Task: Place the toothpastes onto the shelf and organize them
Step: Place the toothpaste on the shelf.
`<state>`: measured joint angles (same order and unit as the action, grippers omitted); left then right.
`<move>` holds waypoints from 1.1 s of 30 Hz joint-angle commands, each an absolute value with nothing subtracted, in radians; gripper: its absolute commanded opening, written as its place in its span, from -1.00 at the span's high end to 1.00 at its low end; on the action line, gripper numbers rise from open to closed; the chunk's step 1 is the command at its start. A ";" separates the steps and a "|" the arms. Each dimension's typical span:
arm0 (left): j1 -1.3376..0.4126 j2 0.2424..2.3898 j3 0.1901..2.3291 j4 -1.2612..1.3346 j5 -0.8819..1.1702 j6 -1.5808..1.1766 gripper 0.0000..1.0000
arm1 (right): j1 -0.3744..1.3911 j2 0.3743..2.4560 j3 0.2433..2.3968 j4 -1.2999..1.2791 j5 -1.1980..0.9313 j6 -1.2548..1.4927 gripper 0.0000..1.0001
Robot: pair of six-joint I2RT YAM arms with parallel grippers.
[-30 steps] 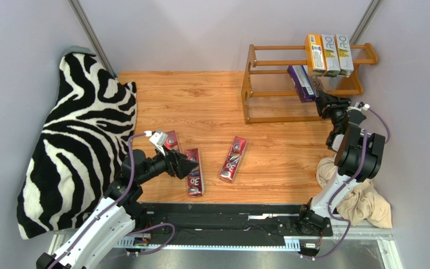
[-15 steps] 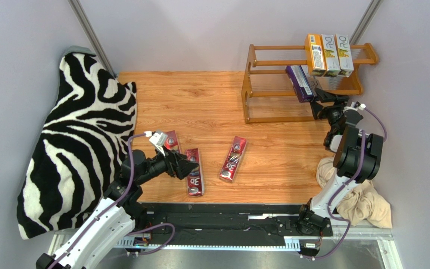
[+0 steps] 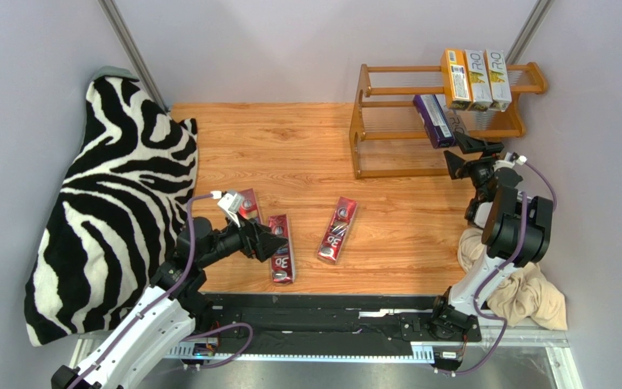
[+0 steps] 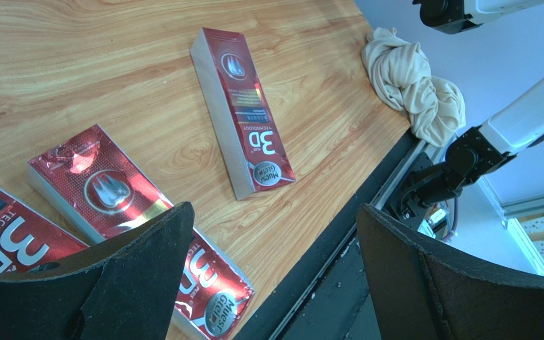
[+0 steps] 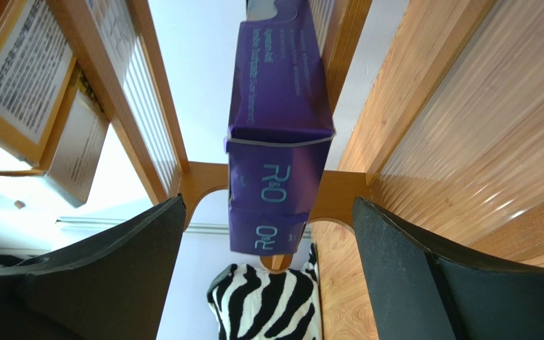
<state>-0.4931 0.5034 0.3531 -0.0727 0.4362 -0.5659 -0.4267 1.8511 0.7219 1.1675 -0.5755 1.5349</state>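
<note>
The shelf (image 3: 387, 134) stands at the back right. Three toothpastes, orange-yellow and white (image 3: 477, 79), stand on its top tier. A purple carton (image 3: 434, 120) leans on the middle tier. My right gripper (image 3: 452, 146) is open just in front of it. In the right wrist view the purple carton (image 5: 278, 142) is seen between the spread fingers of that gripper (image 5: 268, 205). Three red cartons (image 3: 247, 203) (image 3: 281, 249) (image 3: 337, 229) lie flat on the wooden table. My left gripper (image 3: 270, 241) hovers open over the middle one (image 4: 104, 188), with nothing held (image 4: 273, 212).
A zebra-striped cloth (image 3: 111, 203) covers the left side. A beige rag (image 3: 517, 284) lies by the right arm's base, also in the left wrist view (image 4: 413, 85). A black rail (image 3: 330, 312) runs along the near edge.
My right gripper has opened, let go of the purple carton and drawn back a little from the shelf. The carton stays on the middle tier. The left arm has barely moved.
</note>
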 commanded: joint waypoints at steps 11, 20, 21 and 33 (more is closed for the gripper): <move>-0.522 0.474 0.393 -0.103 0.423 -0.543 -0.93 | -0.446 1.701 0.549 1.387 -0.604 1.588 -1.00; -0.532 0.443 0.396 -0.166 0.387 -0.535 -0.94 | -0.448 1.422 0.413 1.047 -0.666 1.415 -1.00; -0.537 0.437 0.390 -0.170 0.379 -0.535 -0.94 | -0.446 1.332 0.394 0.984 -0.670 1.384 -0.99; -0.658 0.627 0.460 -0.226 0.169 -0.500 -0.95 | -0.428 0.577 0.448 -0.220 -0.506 0.832 -1.00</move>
